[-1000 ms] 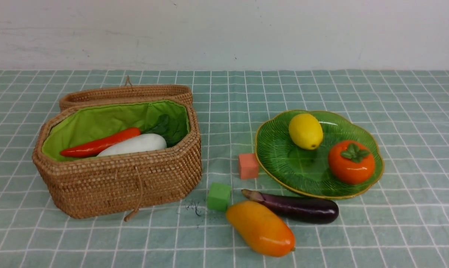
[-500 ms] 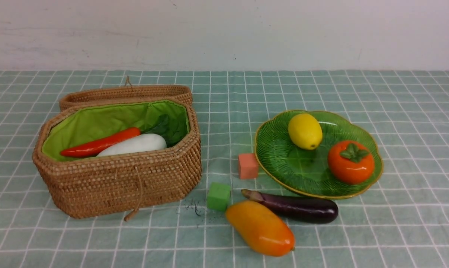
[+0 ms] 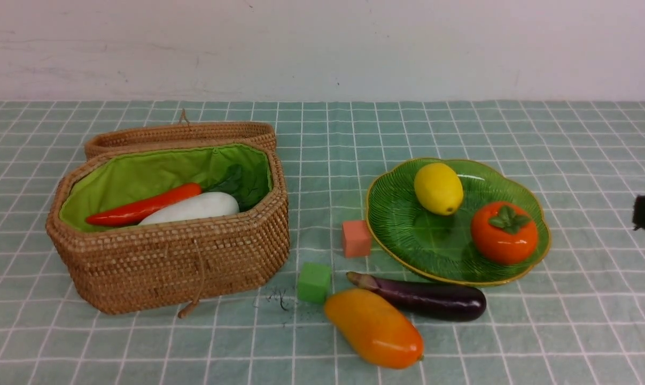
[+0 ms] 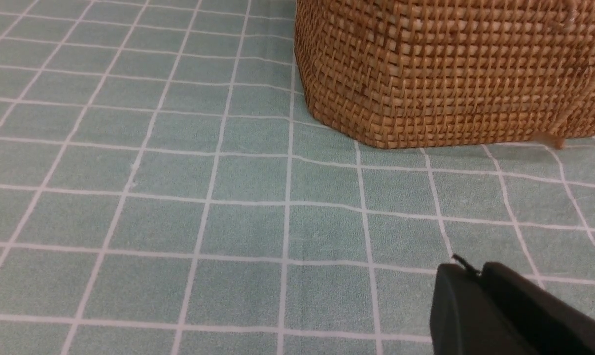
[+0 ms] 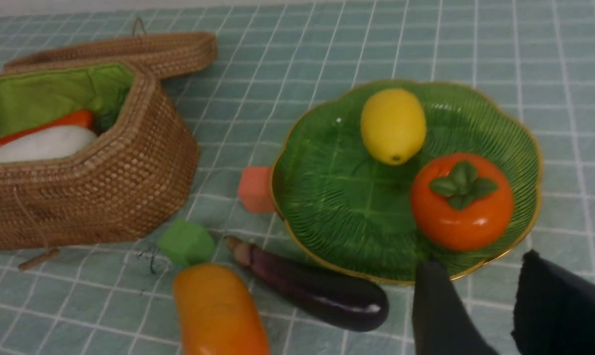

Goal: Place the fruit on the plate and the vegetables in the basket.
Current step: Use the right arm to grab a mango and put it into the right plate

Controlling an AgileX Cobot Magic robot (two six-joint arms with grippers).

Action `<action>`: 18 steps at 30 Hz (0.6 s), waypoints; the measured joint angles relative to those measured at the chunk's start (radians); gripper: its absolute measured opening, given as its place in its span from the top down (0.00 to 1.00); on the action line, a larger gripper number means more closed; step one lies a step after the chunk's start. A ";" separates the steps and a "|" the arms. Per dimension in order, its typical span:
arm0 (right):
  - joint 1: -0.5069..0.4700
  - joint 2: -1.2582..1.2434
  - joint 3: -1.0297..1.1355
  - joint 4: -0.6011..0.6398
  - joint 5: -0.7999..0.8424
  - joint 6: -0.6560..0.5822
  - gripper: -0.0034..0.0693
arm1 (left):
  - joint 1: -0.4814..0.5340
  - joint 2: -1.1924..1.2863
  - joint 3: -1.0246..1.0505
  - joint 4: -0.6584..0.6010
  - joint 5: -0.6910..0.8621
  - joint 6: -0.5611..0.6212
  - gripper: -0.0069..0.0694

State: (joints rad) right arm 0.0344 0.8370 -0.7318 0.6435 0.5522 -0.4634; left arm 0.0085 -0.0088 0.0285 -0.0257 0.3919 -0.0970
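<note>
Showing only 2 black jaw ends, the right gripper (image 5: 477, 262) gapes partway, empty; the left gripper (image 4: 477, 272) is clenched, empty

No words, numbers, labels or brand names can be read anywhere here. The only mark is a small dark scribble (image 3: 280, 300) on the checked cloth of the tabletop (image 3: 568, 133), between the basket (image 3: 167, 262) and the green cube (image 3: 315, 282). It is too small and messy to read.
</note>
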 joint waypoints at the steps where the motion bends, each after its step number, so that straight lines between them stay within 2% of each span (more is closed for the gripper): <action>1: 0.002 0.008 0.000 0.007 0.000 -0.002 0.62 | 0.000 0.000 0.000 0.000 0.000 0.000 0.85; 5: 0.054 0.085 0.000 0.056 0.010 -0.015 0.62 | 0.000 0.000 0.000 0.000 0.000 0.000 0.85; 11: 0.165 0.204 -0.009 0.056 0.088 -0.114 0.61 | 0.000 0.000 0.000 0.000 0.000 0.000 0.85; 16: 0.269 0.299 -0.072 0.021 0.132 -0.126 0.51 | 0.000 0.000 0.000 0.000 0.000 0.000 0.85; 17: 0.281 0.316 -0.087 0.008 0.144 -0.122 0.48 | 0.000 0.000 0.000 0.000 0.000 0.000 0.85; 18: 0.298 0.351 -0.119 -0.010 0.168 -0.102 0.41 | 0.000 0.000 0.000 0.000 0.000 0.000 0.85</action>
State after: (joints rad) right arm 0.3325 1.1884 -0.8512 0.6339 0.7202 -0.5658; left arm 0.0085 -0.0088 0.0285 -0.0257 0.3919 -0.0970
